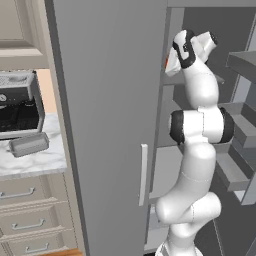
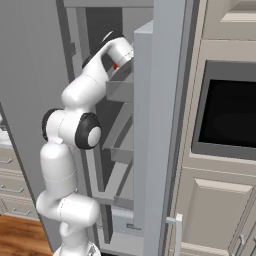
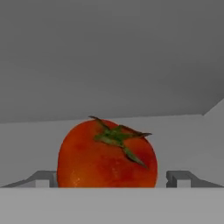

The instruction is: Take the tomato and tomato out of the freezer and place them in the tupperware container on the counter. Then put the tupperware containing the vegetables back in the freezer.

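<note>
Hand view puts my claw [image 3: 112,178], tips spread wide, around the stemmed tomato [image 3: 107,154] on the freezer shelf [image 3: 183,144]; I'd close next.

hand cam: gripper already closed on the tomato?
No. The gripper is open, its fingertips standing clear on either side of the stemmed tomato.

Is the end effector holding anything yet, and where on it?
Nothing held: the end effector is open, its fingertips either side of the red, green-stemmed tomato.
</note>
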